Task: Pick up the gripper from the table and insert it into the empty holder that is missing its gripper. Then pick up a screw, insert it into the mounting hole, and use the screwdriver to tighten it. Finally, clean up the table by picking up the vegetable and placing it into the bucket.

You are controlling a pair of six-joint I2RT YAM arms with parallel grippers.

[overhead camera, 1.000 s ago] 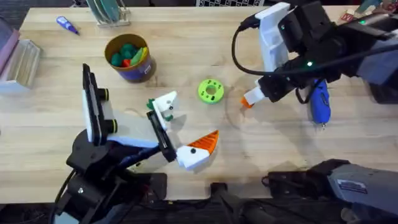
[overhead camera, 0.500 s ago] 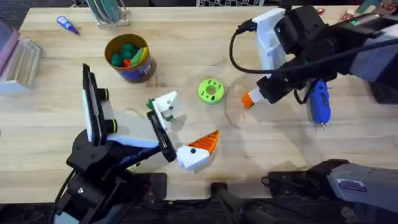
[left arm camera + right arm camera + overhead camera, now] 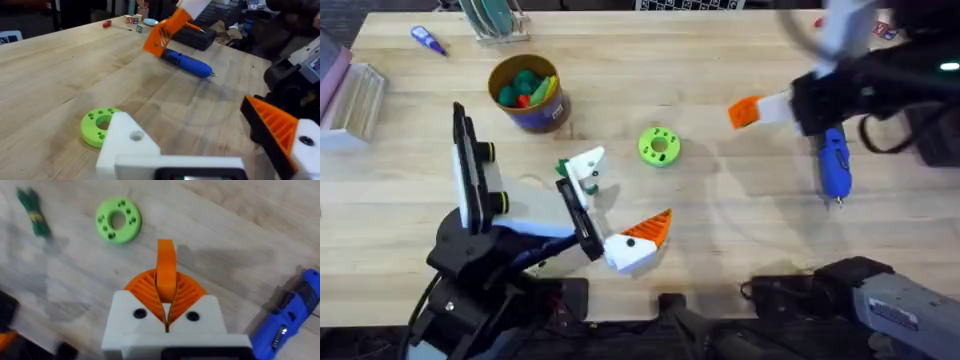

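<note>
My right gripper point(image 3: 748, 111) hovers above the table's right half, its orange ribbed pads point(image 3: 145, 287) shut on the small orange gripper wedge point(image 3: 165, 262). My left gripper point(image 3: 615, 200) rests open near the front middle. One finger is the plain white holder point(image 3: 586, 165) point(image 3: 125, 145); the other carries an orange tip point(image 3: 650, 230) point(image 3: 272, 127). The blue screwdriver point(image 3: 833, 165) point(image 3: 290, 312) lies on the table below the right gripper. A small green vegetable piece point(image 3: 563, 167) point(image 3: 32, 210) lies beside the holder. The yellow bucket point(image 3: 542, 116) stands at the back left.
A flat green disc with holes point(image 3: 659, 145) point(image 3: 97, 127) lies mid-table. The bucket holds green, red and yellow toy produce. A blue marker point(image 3: 428, 40) and a rack point(image 3: 495, 18) sit at the back left, with clear boxes point(image 3: 350, 100) at the left edge.
The right arm has swung right and toward the far side with the orange wedge still in its grip. The left arm has not moved.
</note>
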